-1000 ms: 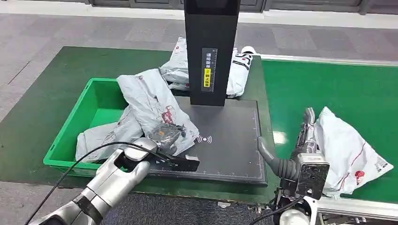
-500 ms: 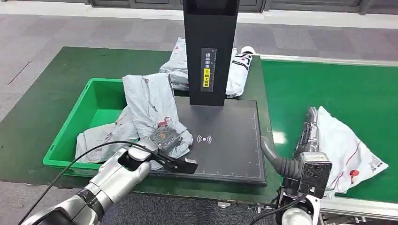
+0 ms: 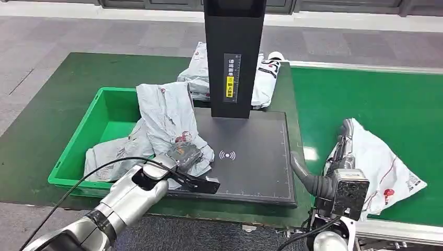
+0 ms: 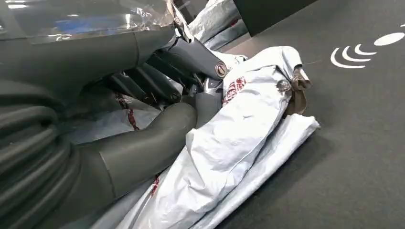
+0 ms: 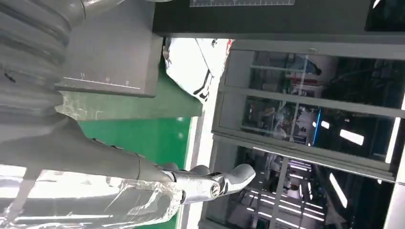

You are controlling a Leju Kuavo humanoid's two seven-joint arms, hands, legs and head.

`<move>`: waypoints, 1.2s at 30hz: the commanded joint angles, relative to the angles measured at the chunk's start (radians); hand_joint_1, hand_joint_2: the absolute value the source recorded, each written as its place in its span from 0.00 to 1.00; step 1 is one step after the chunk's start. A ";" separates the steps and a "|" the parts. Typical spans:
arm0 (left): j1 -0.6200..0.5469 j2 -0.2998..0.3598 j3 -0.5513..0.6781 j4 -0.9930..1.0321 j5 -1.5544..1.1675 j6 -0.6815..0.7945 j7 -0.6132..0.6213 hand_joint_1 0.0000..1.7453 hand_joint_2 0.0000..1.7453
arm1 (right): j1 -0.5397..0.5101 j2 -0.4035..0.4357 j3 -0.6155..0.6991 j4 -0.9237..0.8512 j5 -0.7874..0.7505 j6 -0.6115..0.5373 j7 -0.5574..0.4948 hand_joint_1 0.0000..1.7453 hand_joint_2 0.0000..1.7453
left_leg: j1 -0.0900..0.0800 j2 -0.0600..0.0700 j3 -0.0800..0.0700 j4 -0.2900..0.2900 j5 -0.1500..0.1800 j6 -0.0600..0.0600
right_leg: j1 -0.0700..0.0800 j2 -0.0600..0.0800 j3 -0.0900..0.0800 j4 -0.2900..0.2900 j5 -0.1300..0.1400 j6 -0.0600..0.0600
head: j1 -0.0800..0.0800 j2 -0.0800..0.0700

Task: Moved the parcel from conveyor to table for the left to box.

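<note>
your left hand (image 3: 180,157) still pinches the grey parcel (image 3: 170,123) at centre-left, barely moved, draped over the green box (image 3: 78,151) rim. right hand (image 3: 342,151) open beside the conveyor parcel (image 3: 384,162), lower right.

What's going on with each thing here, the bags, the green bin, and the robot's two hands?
Left hand: fingers grip the grey parcel.
Grey parcel: crumpled, draped from the scanner pad over the crate's edge.
Green crate: open, another bag lying inside.
White parcel: flat on the green belt, against the right hand.
Right hand: beside the white parcel; grip unclear.
Parcels behind the black post: piled, untouched.
</note>
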 commanded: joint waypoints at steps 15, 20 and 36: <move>0.042 0.244 0.310 -0.671 -0.405 0.849 0.468 1.00 1.00 | -0.043 -0.008 -0.074 0.155 -0.016 -0.100 0.004 0.00 1.00 | 0.000 0.007 0.003 -0.002 0.000 0.000 | 0.001 0.006 0.000 -0.001 0.001 -0.001 | 0.000 0.000; 0.071 0.148 0.484 -0.662 -0.405 0.809 0.294 1.00 1.00 | -0.049 -0.017 -0.122 0.226 -0.011 -0.119 0.033 0.00 1.00 | 0.003 0.017 -0.005 0.001 0.001 -0.005 | 0.003 0.016 -0.010 0.002 0.007 -0.006 | 0.003 0.000; 0.068 0.222 0.469 -0.633 -0.405 0.847 0.346 1.00 1.00 | -0.020 0.005 -0.213 0.225 -0.021 -0.163 0.056 0.00 1.00 | 0.002 0.001 -0.004 -0.001 0.003 -0.004 | 0.002 -0.001 -0.005 0.002 0.001 -0.005 | 0.002 0.000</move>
